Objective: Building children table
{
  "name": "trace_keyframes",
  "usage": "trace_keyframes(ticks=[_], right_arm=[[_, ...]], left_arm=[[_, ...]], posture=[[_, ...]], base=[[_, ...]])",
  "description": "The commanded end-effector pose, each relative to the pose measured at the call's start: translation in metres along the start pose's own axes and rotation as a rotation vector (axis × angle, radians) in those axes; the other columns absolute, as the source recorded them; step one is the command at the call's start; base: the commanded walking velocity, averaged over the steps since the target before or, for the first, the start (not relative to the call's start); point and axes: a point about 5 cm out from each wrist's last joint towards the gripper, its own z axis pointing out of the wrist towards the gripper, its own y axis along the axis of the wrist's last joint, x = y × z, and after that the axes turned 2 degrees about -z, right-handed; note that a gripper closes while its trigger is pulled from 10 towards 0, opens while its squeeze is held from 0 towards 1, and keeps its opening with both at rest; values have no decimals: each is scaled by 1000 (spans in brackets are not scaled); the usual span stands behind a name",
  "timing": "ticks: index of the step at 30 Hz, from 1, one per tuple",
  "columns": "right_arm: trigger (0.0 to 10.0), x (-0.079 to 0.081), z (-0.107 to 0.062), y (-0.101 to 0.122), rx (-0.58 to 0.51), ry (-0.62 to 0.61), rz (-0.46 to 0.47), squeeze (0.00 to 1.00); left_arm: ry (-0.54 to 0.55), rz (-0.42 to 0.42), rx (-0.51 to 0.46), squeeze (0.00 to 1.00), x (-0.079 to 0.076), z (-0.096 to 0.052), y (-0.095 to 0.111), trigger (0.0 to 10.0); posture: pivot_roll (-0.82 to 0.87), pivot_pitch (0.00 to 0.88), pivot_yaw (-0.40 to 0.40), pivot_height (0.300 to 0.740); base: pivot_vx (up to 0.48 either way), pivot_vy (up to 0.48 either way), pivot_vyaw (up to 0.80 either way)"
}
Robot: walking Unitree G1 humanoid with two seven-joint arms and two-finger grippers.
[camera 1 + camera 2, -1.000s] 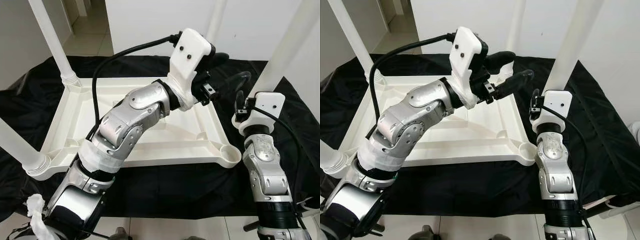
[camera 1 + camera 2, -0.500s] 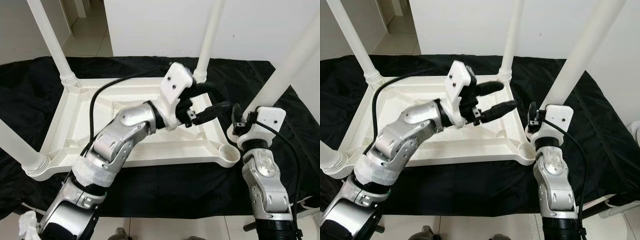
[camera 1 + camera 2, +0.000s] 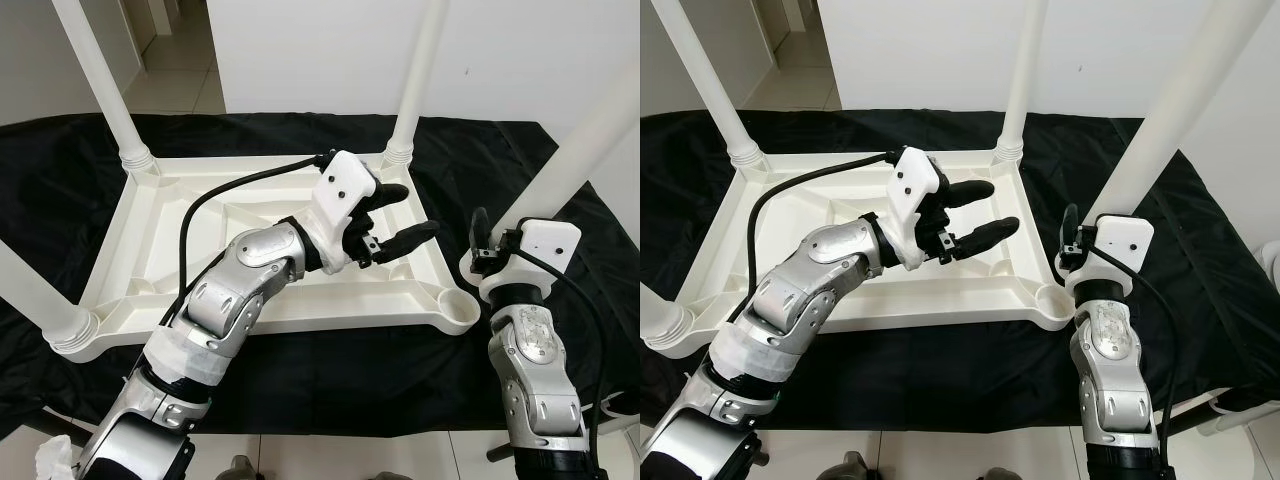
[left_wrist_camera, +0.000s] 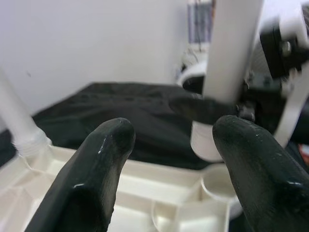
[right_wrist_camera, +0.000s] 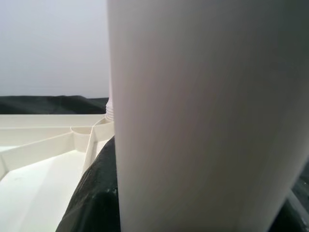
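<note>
left gripper (image 3: 400, 215): fingers apart, has dropped to frame centre over the upturned tabletop (image 3: 150, 215)
right gripper (image 3: 478, 240): clamped on fourth leg (image 3: 590, 120), beside empty corner socket (image 3: 460, 305), not yet seated

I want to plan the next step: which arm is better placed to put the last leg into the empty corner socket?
Probably the right. Its end effector already grips the loose leg beside the empty socket. The left end effector hovers open above the tabletop, holding nothing.
</note>
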Motion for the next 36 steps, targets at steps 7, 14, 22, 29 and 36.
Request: trace_keyframes(ticks=[7, 14, 22, 29, 36], right_arm=[[10000, 1, -6, -7, 15, 33, 18, 0], [10000, 3, -15, -16, 53, 75, 48, 0], [10000, 12, -19, -36, 117, 138, 70, 0], [10000, 19, -14, -50, 173, 181, 78, 0], [10000, 20, -12, -55, 198, 226, 27, 0]], left_arm=[[-101, -38, 72, 0, -12, -5, -19, 10000], [-154, -15, 129, 0, -19, -11, -33, 10000], [-165, -9, 144, 0, -22, -14, -41, 10000], [-106, -13, 139, 0, -19, -12, -38, 10000], [-86, -20, 137, 0, -17, -11, -37, 10000]], posture=[[-29, 0, 29, 740], [-35, 0, 32, 740], [-30, 0, 32, 740], [-16, 0, 23, 740], [-18, 0, 23, 740]], base=[[0, 0, 0], [0, 0, 0], [0, 0, 0], [0, 0, 0], [0, 0, 0]])
